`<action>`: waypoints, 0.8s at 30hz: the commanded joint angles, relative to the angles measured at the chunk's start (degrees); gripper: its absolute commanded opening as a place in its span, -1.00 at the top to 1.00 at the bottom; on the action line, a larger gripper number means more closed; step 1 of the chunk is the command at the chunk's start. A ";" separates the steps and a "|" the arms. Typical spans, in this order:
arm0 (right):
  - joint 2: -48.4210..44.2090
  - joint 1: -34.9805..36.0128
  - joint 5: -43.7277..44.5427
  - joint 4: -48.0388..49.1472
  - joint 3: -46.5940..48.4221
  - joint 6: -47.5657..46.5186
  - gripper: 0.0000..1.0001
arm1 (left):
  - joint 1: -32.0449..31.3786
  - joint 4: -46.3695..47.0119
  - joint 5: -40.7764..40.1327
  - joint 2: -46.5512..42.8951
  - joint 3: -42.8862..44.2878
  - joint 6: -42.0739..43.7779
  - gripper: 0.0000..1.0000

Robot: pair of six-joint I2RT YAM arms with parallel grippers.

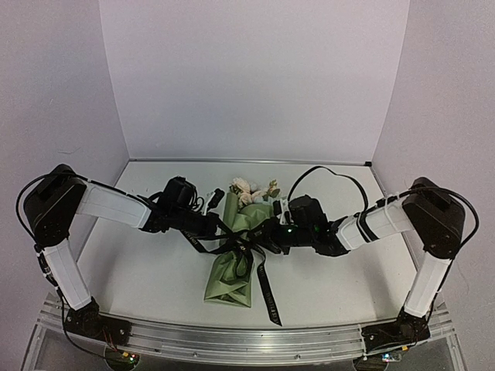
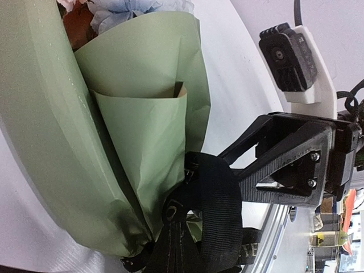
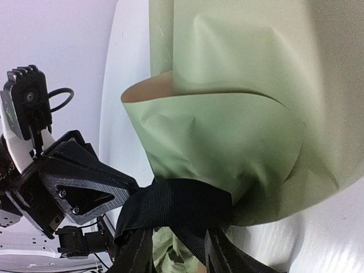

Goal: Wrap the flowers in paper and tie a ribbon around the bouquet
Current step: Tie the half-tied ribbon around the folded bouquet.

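Bouquet wrapped and lying flat on the table, both grippers at its ribbon.
Olive paper forms the cone, with the flowers showing at the bouquet's far end. The ribbon is cinched round the bouquet's middle, and one black tail trails off past its near right corner. The left gripper sits just left of the bouquet's waist, fingers pressed together on a strand of the ribbon. The right gripper sits just right of the waist, its fingers a little apart with their tips against the ribbon band; whether they grip it cannot be told.
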 commanded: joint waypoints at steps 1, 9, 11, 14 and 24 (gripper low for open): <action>-5.02 0.69 2.37 -5.71 0.96 -3.56 0.30 | -0.49 -1.48 0.84 -0.61 2.56 2.43 1.00; -4.53 2.59 3.22 -12.49 5.29 -3.73 0.16 | -0.71 -2.69 -0.21 -1.26 3.35 3.11 1.00; -4.83 3.15 3.98 -15.86 6.56 -5.31 0.14 | -0.71 -3.11 -1.01 -1.67 3.44 3.10 1.00; -6.51 3.90 5.95 -22.00 7.98 -10.69 0.10 | -0.65 -4.54 -3.73 -2.54 3.57 2.96 1.00; -10.89 5.75 5.73 -32.19 7.67 -22.91 0.09 | -0.62 -7.42 -8.50 -5.57 4.81 3.07 1.00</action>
